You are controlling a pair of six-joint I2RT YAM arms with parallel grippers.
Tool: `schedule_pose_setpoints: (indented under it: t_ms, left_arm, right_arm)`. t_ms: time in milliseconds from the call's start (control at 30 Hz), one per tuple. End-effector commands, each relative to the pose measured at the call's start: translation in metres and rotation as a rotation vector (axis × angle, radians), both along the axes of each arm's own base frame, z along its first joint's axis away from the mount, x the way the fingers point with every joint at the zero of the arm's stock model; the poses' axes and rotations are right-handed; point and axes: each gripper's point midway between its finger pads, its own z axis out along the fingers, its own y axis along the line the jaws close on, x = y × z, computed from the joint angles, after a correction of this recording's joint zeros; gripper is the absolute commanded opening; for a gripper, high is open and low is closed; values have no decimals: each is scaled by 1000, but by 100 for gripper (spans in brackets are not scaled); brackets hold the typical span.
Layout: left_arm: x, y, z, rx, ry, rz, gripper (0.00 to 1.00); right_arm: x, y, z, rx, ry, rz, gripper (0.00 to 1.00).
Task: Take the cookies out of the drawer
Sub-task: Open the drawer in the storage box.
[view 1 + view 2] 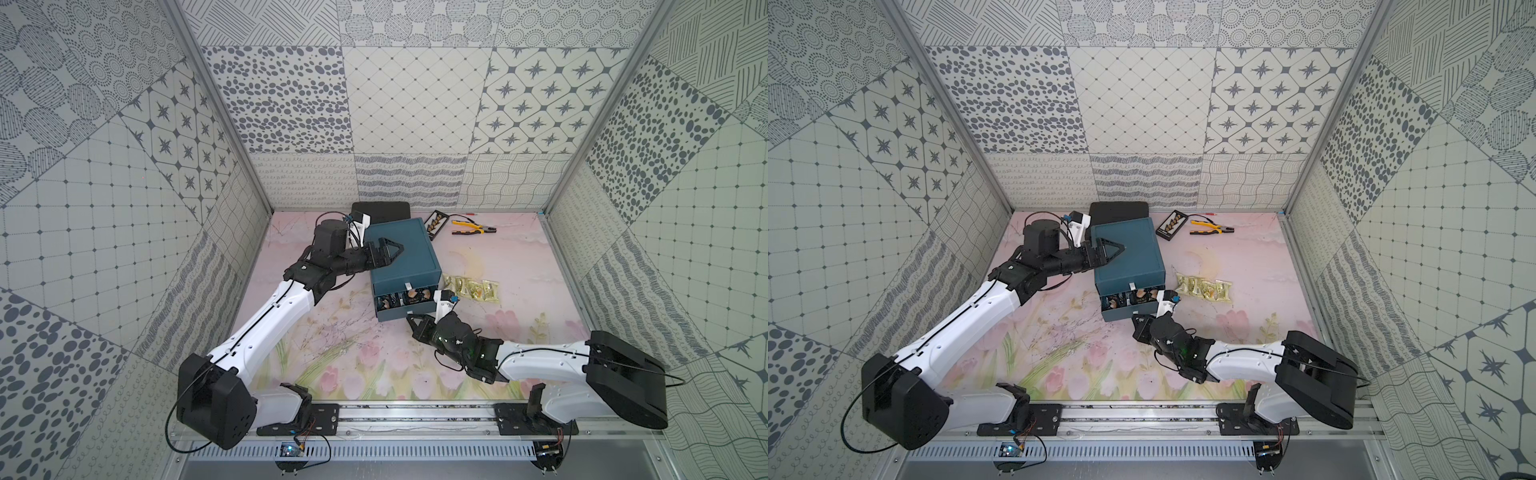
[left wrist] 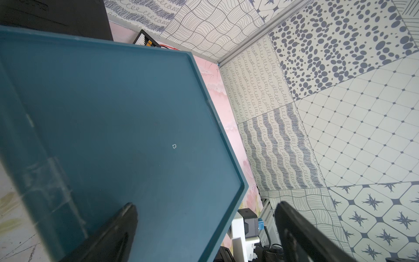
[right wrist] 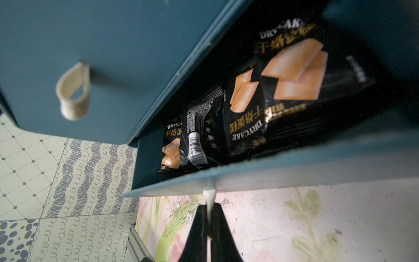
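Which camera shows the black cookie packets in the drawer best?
The right wrist view: the black cookie packets fill it, print readable. Both top views show them tiny. The left wrist view shows none.

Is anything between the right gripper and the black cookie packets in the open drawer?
Only the drawer's front wall, which the right gripper faces, shut on its white pull tab. From above, the black packets lie uncovered, though the upper drawer front overhangs their far ends.

Black cookie pkts [image 3: 292, 74] jumbled in open btm drawer [image 3: 272, 172]; gold pkts [image 1: 471, 287] flat on table [image 1: 519, 257], just beside.
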Motion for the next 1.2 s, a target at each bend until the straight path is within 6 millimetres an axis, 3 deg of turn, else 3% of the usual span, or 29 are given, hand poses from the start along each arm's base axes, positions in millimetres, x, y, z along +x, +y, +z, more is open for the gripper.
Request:
schedule_pose_setpoints:
  t_ms: [0,233,533,900,1167]
  left_arm:
    - [-5,4,-16,23,85,16,99]
    - [-2,5,-19,19,87,32,99]
    - [0,5,-22,13,94,44,99]
    - [1,6,-23,13,92,48,99]
    - [0,8,-15,19,65,60,99]
  right_arm:
    - [-14,-11,-2,-41,1,-10,0]
    - [-35,-23,-2,-60,22,-11,0]
    - [-56,-18,-7,-105,20,28,0]
    - [-67,-19,-4,-140,4,38,0]
    - [-64,-20,3,-177,-18,32,37]
